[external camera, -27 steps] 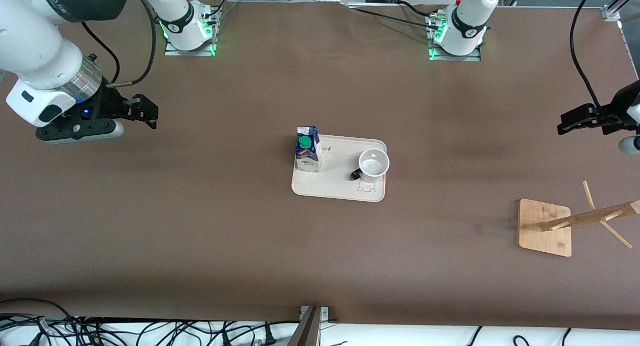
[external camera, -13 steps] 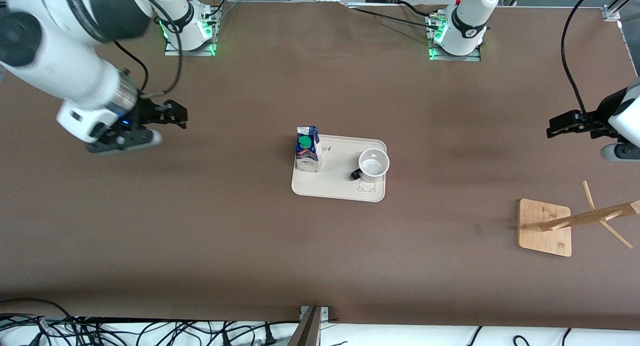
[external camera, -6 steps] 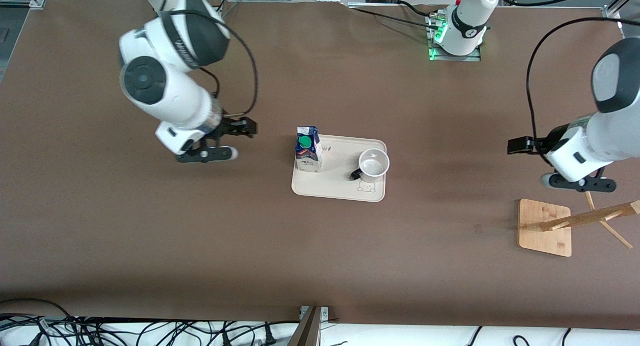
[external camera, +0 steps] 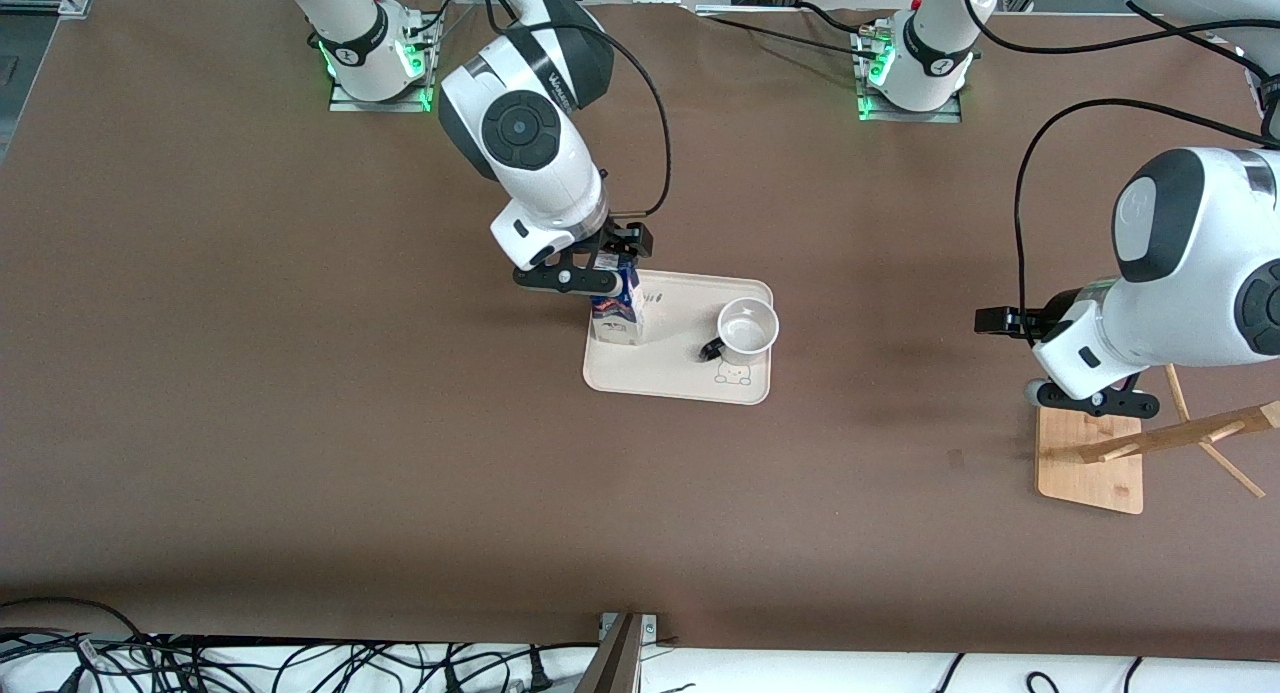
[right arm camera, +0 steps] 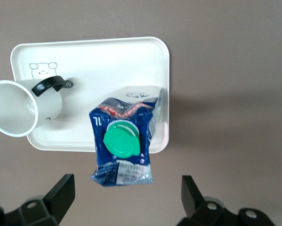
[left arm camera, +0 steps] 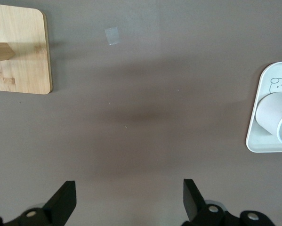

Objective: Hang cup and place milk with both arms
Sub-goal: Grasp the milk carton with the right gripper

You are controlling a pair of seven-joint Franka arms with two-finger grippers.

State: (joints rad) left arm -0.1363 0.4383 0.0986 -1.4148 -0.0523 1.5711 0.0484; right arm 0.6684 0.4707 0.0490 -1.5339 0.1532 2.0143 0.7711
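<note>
Here the right gripper (external camera: 603, 270) hovers spread over the milk (external camera: 615, 310), and the left gripper (left arm camera: 128, 202) hangs spread over bare tabletop (external camera: 900, 273).

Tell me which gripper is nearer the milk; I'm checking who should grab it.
The right. The right gripper, open, is directly over the milk on the tray. The left gripper, open, is over bare table between the tray and the wooden stand.

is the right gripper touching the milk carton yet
Apart. In the right wrist view the right gripper is open over the milk, and brown table shows between the carton and each fingertip.
</note>
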